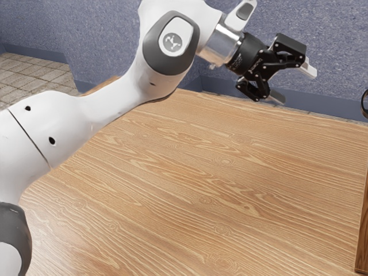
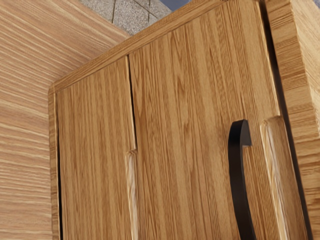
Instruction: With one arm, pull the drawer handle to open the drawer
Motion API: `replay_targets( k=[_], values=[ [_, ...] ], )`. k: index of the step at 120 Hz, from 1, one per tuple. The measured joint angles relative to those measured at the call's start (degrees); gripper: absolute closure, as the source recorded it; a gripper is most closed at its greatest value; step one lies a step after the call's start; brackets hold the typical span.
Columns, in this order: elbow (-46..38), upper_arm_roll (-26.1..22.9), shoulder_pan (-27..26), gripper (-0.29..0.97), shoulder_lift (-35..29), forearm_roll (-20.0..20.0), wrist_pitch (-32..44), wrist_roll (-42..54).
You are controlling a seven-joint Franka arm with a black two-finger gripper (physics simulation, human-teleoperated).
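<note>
The pincer [image 1: 292, 84] is held open and empty above the worktop [image 1: 218, 190], well apart from the black handle [image 2: 239, 185] on the drawer front [image 2: 190, 100]. The thin handle could be missed if approached off-line.

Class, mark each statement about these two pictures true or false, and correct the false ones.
1. The black two-finger gripper hangs in the air above the light wooden table. True.
2. The curved black handle is mounted on a wooden cabinet front. True.
3. The fingers grip the handle. False: they stand open and hold nothing.
4. The wall behind the table is red. False: it is blue-grey.
</note>
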Motion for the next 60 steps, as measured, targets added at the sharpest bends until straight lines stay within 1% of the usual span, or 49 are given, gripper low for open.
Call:
replay_targets(
  k=[26,42,52,60],
  values=[
    [10.2,1.0,-5.1,0.0,8.7,0.1,0.5,-1.2],
    [9.3,1.2,-5.0,0.0,8.5,0.0,0.7,-1.7],
    [9.6,4.3,-7.7,0.0,8.8,-0.2,1.3,-2.0],
    [11.0,5.5,-9.2,0.0,9.8,-0.3,1.8,-2.2]
  ],
)
